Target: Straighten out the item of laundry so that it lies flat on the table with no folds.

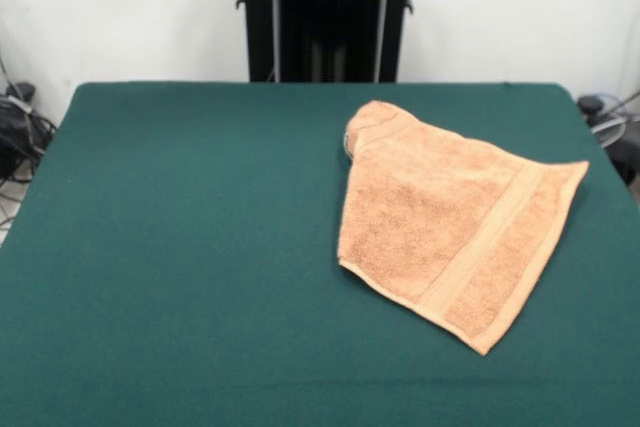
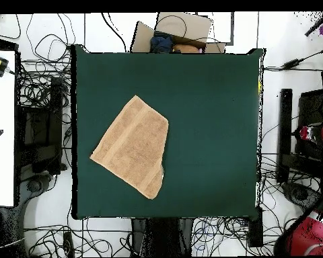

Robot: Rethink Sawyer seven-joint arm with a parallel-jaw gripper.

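One large table (image 1: 180,247), covered in dark green cloth, fills most of the front view, and on it lies one item of laundry (image 1: 450,217), a light orange-tan terry towel. The towel covers only a small part of the table. In the front view it lies on the right half of the table, nearer to the far edge than to the near one, and its lowest corner points toward the near right corner of the table. In the overhead view the same towel (image 2: 132,145) lies on the left half of the table, turned at an angle to the table's edges, with bare green cloth all around it.

The towel is not fully flat. Its far end, seen from the front, is gathered and folded over into a rounded hump, and one side edge is doubled along its length. A woven border band (image 1: 487,244) runs across the towel close to its right end. Near the folded end a small pale spot shows at the edge; I cannot tell what it is.

The pincer is not visible in either view, so its state cannot be told.
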